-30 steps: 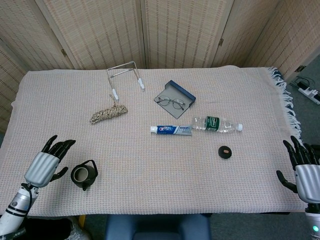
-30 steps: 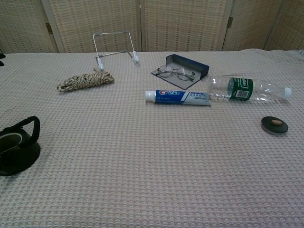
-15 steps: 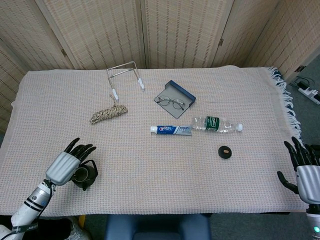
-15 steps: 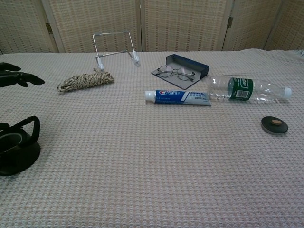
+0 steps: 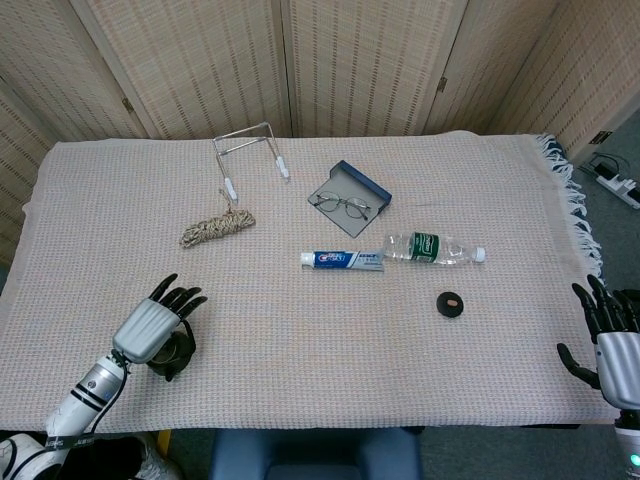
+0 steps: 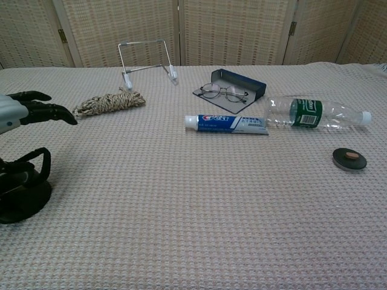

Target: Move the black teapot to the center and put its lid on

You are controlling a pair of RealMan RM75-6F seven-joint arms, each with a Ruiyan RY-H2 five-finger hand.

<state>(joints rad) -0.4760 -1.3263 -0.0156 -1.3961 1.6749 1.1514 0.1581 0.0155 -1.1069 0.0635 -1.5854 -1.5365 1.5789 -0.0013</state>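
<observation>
The black teapot [image 5: 172, 352] stands near the front left corner of the counter [image 5: 300, 330], which is covered with a pale woven cloth; it is far from the middle, and its top has no lid on it. In the chest view the teapot [image 6: 23, 192] is at the left edge of the picture, with its handle raised above the body.

The left robot hand [image 5: 152, 325] is above the teapot and partly covers it in the head view; its dark fingers [image 5: 180, 297] are spread and point away from the robot; it holds nothing. In the chest view the fingers of the same hand [image 6: 24, 109] are higher than the teapot handle, but its thumb is down at the height of the handle, right at the teapot.

The lid [image 5: 451, 303] is a small black disc with a brown knob in the middle; it lies flat on the right half of the counter, well apart from the teapot, in front of a plastic water bottle [image 5: 436, 248] that lies on its side; a toothpaste tube [image 5: 342, 259] lies just beside the bottle on its left.

The right robot hand [image 5: 612, 340] is at the front right edge of the counter, beyond the fringe of the cloth; its fingers are apart and it is empty.

Further back there are glasses [image 5: 339, 205] on an open blue case [image 5: 352, 194], a bundle of rope [image 5: 216, 228], and a wire stand [image 5: 250, 152].
</observation>
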